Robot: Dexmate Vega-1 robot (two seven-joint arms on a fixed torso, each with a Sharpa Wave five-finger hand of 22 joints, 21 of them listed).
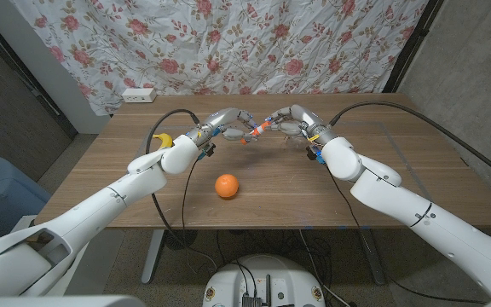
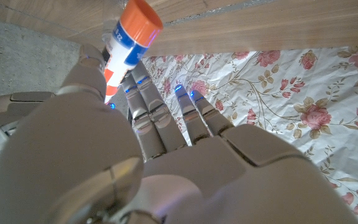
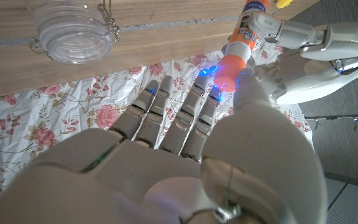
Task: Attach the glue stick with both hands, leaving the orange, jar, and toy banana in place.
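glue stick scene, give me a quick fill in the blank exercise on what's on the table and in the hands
1. The glue stick is held up between the left hand and the ____ hand.
2. The cap on the glue stick is ____ in colour.
3. The round fruit nearest the table's front edge is the ____.
4. The clear jar stands on the ____.

Missing words: right; orange; orange; table

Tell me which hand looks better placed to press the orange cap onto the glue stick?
Probably the right hand: its fingers touch the orange cap, while the left hand grips the glue stick body, holding it.
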